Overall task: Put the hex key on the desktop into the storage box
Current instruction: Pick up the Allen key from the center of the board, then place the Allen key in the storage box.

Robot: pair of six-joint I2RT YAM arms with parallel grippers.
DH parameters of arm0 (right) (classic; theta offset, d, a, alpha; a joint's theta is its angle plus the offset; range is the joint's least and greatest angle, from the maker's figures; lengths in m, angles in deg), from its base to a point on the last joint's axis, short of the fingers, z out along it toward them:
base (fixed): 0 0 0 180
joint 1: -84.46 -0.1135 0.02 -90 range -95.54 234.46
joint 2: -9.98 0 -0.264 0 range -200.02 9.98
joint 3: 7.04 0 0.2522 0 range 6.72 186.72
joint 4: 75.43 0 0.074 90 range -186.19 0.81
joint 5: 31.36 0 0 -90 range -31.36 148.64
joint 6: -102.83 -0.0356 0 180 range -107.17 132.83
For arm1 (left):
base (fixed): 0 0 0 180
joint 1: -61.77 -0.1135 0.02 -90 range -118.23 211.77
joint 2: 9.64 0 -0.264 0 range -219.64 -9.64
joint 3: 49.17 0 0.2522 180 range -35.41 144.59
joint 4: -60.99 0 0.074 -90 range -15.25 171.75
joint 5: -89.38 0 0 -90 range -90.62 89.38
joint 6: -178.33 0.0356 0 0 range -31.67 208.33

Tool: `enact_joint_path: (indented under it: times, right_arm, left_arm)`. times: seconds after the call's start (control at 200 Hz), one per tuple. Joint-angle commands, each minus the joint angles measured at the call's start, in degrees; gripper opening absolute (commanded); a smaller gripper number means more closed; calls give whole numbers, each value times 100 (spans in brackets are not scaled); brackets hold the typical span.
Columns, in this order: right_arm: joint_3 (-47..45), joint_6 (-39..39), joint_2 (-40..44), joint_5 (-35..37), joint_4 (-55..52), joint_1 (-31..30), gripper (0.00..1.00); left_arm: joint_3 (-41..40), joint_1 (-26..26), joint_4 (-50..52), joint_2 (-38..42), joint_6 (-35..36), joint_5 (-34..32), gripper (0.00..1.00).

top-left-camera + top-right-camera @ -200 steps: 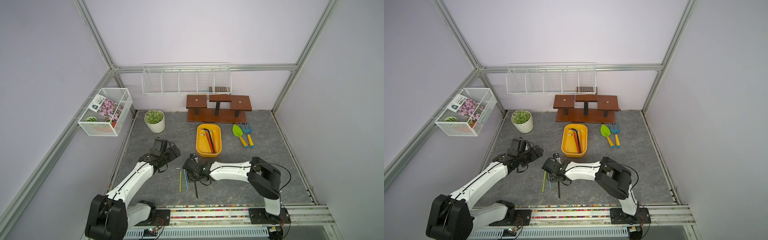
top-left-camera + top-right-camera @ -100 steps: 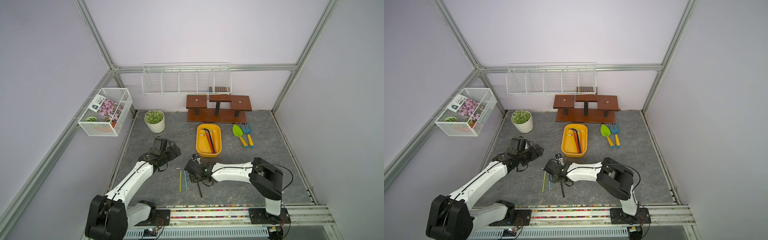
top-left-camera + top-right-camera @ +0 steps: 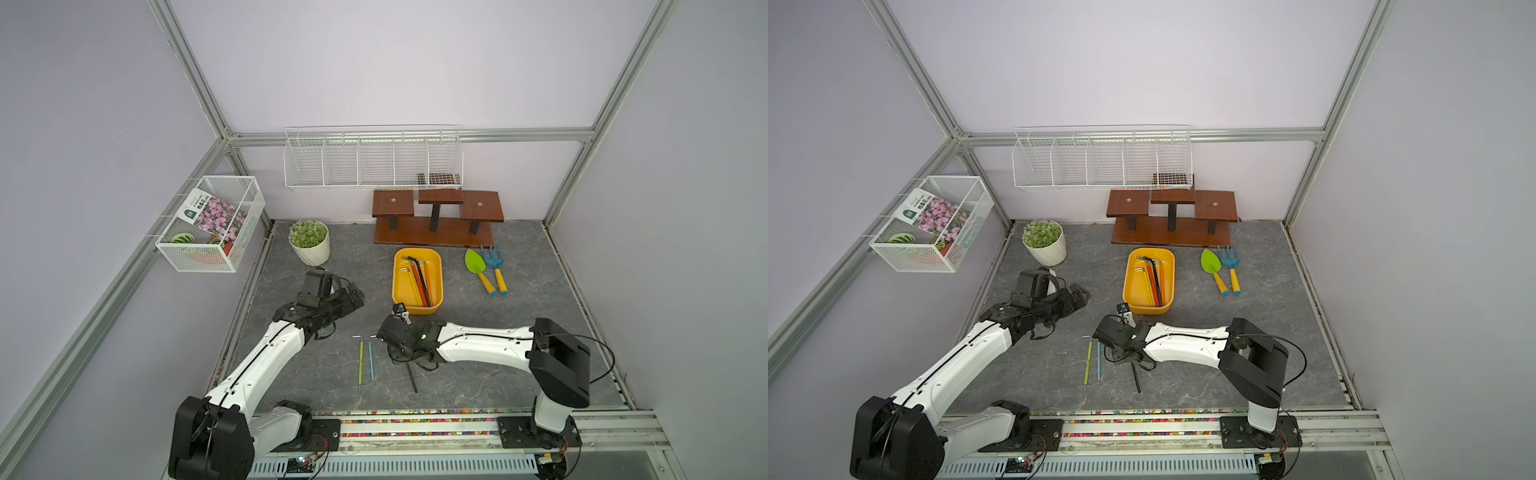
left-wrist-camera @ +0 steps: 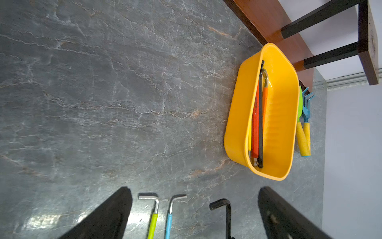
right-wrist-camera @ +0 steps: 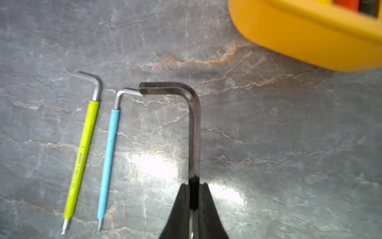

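Though hidden overhead, fingers (image 5: 182,207) on key (image 5: 195,134)

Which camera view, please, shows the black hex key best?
Right wrist view: the black hex key is large and sharp, clamped in the right gripper. Left wrist shows its bend; in both top views, a thin line.

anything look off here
Nothing stands out. The green hex key and blue hex key lie side by side on the desktop, the right hand pinches the black hex key, and the storage box sits upright with other keys inside.
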Motion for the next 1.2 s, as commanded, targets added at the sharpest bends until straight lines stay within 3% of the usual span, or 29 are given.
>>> enact_joint_path:
  times: [0.0, 0.315, 0.615, 0.825, 1.194]
  right_arm:
    - [107, 212, 232, 155, -176, 67, 0]
    - [293, 548, 635, -9, -272, 344, 0]
    - [704, 1024, 748, -528, -233, 1162, 0]
    - [1364, 1168, 216, -973, -96, 1850, 0]
    - [2907, 1346, -1208, -1326, -430, 2508, 0]
  left_arm:
    - [188, -30, 153, 130, 116, 134, 100]
    - [185, -22, 125, 126, 214, 305, 100]
    - [185, -30, -93, -54, 116, 338, 100]
    - [31, -25, -279, -202, 100, 457, 100]
    - [-181, -23, -274, -35, 91, 516, 100]
